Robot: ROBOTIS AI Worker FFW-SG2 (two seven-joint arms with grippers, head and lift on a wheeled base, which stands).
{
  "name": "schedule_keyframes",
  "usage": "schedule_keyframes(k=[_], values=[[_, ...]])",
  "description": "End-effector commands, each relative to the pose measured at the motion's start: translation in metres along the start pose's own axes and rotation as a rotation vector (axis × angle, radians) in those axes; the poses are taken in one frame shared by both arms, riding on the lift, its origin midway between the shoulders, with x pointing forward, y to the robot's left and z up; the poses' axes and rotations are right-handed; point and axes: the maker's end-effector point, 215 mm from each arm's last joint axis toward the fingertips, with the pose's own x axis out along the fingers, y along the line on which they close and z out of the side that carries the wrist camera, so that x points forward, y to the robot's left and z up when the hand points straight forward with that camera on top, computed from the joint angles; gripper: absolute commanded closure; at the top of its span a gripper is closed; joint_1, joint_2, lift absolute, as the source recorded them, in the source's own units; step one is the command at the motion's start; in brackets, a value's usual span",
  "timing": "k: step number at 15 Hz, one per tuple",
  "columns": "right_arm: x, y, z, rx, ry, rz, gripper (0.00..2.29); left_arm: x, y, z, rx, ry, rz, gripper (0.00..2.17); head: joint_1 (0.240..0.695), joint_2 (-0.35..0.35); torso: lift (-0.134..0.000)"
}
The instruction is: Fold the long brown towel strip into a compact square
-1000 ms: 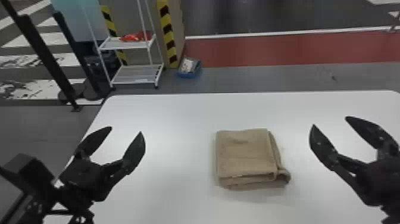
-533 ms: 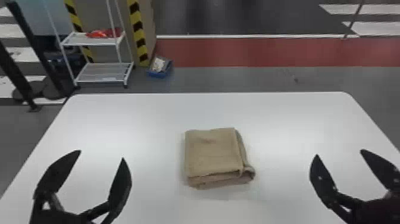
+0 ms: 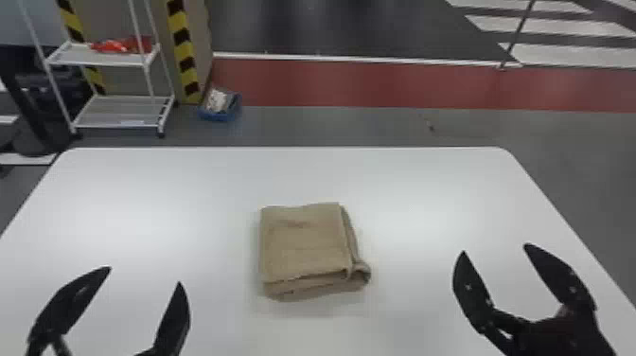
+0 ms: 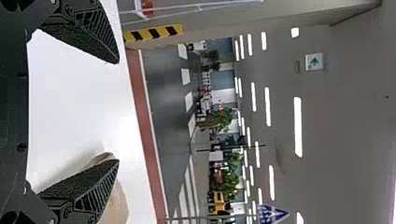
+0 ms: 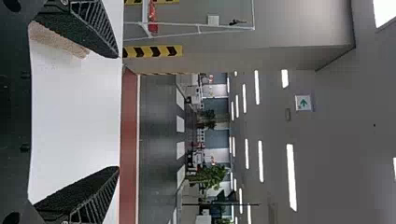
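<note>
Towel (image 3: pixel 305 241) in a thick, near-square stack, flat on the table (image 3: pixel 189 189), presumably let be as all but finished; sits between left gripper (image 3: pixel 144 276) and right gripper (image 3: pixel 494 248), with both spread wide, empty and well apart from the cloth, likely to avoid dragging the bulging corner (image 3: pixel 362 273) askew

There's a folded brown cloth towel (image 3: pixel 305 244) on that white table (image 3: pixel 402 189), between the black left tool (image 3: pixel 144 275) and black right tool (image 3: pixel 494 248), both open.
</note>
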Motion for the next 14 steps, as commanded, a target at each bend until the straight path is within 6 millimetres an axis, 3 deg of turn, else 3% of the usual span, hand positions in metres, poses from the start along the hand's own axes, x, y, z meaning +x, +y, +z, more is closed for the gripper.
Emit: schedule_keyframes(k=[1,5,14], values=[[-0.001,-0.003,-0.009,-0.005,0.018,-0.020,0.02,0.004,-0.001,-0.003,0.000,0.014,0.000,0.13,0.695,-0.077,-0.128],[0.008,0.002,-0.017,-0.024,0.030,-0.027,0.02,0.020,0.004,-0.021,-0.004,0.084,0.003,0.13,0.695,-0.079,-0.128],[0.020,0.010,-0.027,-0.030,0.062,-0.010,0.03,0.034,0.009,-0.028,-0.010,0.118,0.005,0.13,0.695,-0.046,-0.128]])
